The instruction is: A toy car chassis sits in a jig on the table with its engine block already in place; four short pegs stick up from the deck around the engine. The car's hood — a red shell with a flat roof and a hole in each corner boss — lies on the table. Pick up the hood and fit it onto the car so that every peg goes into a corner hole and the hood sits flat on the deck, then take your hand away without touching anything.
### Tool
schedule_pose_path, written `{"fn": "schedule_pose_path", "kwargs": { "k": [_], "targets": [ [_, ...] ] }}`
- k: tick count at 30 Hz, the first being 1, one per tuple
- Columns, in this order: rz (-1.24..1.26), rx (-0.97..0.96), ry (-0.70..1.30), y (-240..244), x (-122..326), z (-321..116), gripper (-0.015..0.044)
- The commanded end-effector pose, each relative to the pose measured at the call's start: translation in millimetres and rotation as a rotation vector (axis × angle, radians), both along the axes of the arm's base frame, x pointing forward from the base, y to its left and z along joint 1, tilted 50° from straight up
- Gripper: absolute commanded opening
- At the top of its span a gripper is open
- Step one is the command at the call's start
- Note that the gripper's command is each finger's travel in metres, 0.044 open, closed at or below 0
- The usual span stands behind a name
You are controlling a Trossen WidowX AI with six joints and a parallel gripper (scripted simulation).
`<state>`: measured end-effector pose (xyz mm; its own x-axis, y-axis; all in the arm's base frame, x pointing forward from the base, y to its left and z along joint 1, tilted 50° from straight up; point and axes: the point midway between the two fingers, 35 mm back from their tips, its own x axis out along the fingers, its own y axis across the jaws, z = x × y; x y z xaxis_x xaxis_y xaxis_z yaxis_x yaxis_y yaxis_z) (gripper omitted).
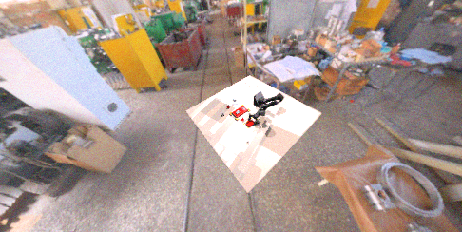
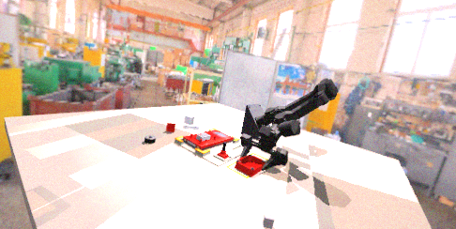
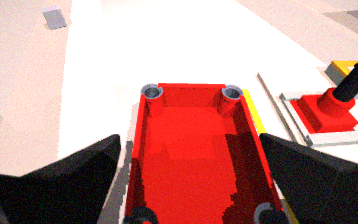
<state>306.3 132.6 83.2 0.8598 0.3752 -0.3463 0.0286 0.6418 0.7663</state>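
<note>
Wrist view: the hood [image 1: 250,124] [image 2: 250,164] [image 3: 190,150] lay open side up on the tabletop [image 1: 248,171] [image 2: 141,192] [image 3: 100,60], between the fingers of the hand [image 1: 254,120] [image 2: 255,159] [image 3: 191,140], which stood wide and gripped nothing. The step seemed to be the pick-up. The next move called for closing evenly on the side walls; afterwards the hood would likely need turning over before meeting the chassis [image 1: 240,111] [image 2: 215,140].
</note>
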Motion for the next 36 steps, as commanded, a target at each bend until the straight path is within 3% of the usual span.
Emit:
{"fn": "schedule_pose_path", "kwargs": {
  "k": [1, 15, 27, 36],
  "targets": [
    [0.000, 0.000, -0.001, 0.0, 0.0, 0.3, 0.0394],
    [0.000, 0.000, -0.001, 0.0, 0.0, 0.3, 0.0300],
    [0.000, -0.003, 0.002, -25.0, 5.6, 21.1, 0.0000],
    [0.000, -0.004, 0.000, -50.1, 3.8, 42.4, 0.0000]
  ]
}}
